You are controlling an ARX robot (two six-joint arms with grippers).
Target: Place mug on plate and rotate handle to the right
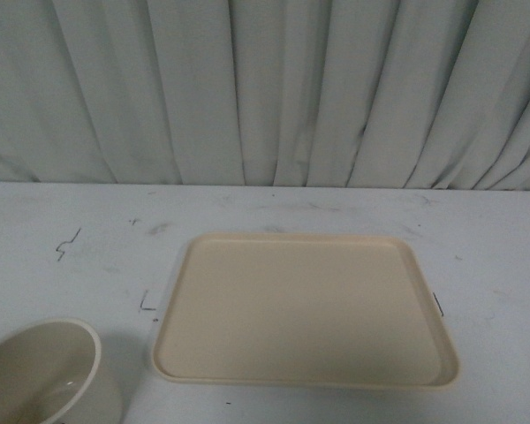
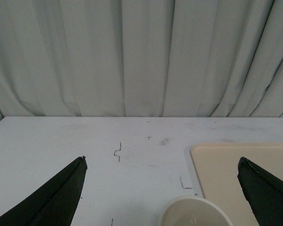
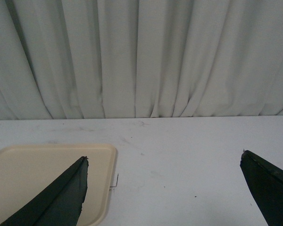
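The cream-white mug (image 1: 44, 375) stands on the white table at the front left, cut off by the frame's lower corner; its handle is hidden. The beige plate (image 1: 305, 309) lies empty at the table's middle, to the mug's right. In the left wrist view my left gripper (image 2: 162, 160) is open above the table, with the mug's rim (image 2: 194, 214) low between its black fingers (image 2: 61, 197) and the plate (image 2: 226, 169) beside it. My right gripper (image 3: 164, 160) is open over bare table, the plate's corner (image 3: 42, 179) partly behind one finger. Neither arm shows in the front view.
A pale pleated curtain (image 1: 265, 88) hangs along the table's far edge. Small dark pen marks (image 1: 68, 245) dot the white tabletop, including corner brackets (image 1: 146, 302) by the plate's sides.
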